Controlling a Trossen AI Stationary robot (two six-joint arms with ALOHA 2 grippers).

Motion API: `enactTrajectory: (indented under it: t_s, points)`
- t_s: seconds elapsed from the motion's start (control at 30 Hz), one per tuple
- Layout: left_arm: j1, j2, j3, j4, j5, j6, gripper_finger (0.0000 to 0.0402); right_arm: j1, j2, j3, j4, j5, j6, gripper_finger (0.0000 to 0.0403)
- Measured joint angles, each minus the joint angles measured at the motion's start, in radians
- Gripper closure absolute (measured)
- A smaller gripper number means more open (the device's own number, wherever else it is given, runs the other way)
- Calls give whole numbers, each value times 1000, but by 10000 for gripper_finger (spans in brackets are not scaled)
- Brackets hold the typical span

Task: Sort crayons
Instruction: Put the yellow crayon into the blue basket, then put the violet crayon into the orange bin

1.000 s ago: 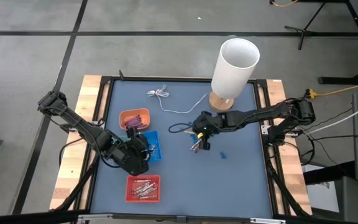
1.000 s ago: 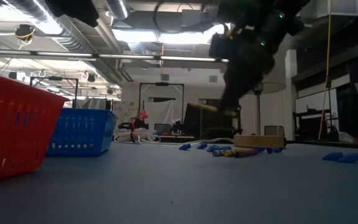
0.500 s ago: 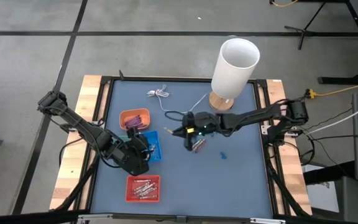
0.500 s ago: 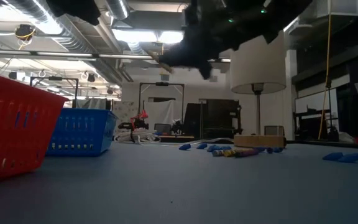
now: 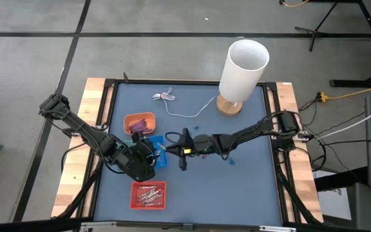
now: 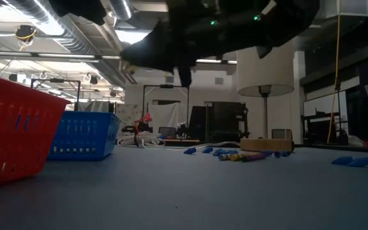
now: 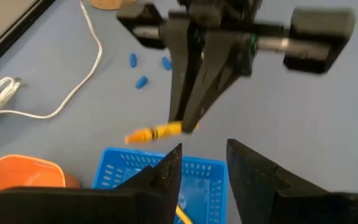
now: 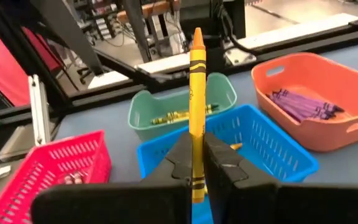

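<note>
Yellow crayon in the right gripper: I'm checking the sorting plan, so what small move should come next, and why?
Probably carry on toward the blue tray and let go over it. The right gripper is shut on the yellow crayon, near the blue tray. The blue tray already holds a yellow crayon, while the orange tray holds purple ones.

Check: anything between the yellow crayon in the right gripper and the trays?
Nothing visible on the table blocks it. The right gripper holds the yellow crayon just short of the blue tray. The left gripper hangs over that tray, so it could crowd a drop there.
</note>
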Motion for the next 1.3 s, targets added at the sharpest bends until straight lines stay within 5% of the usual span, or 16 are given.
enactTrajectory:
  t_s: [0.5, 1.03, 1.3]
  points:
    - [0, 0, 0, 4, 0, 0, 292, -2, 148, 150, -4, -3, 0, 381]
    - [0, 0, 0, 4, 0, 0, 292, -3, 148, 150, -19, 5, 0, 276]
    - [0, 0, 1, 4, 0, 0, 292, -24, 114, 149, -178, -177, -9, 274]
